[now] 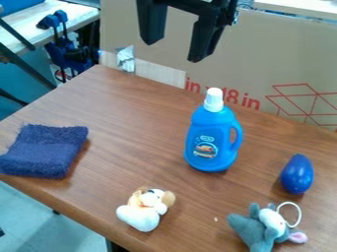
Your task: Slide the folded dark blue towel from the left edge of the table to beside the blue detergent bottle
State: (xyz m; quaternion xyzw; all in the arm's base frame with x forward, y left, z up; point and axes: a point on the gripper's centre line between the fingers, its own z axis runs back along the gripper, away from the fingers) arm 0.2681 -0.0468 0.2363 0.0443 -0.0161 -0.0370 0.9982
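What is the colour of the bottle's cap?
The cap is white, seen in the camera view.

A robotics lab or workshop, by the look of its equipment.
A robot's black claw (174, 51) hangs over a wood-grain surface (131, 118) backed by a printed cardboard sheet (263, 64) with tape (160, 73), as blue clamp-like tools (60, 51) stand near a pale bench (33, 24).
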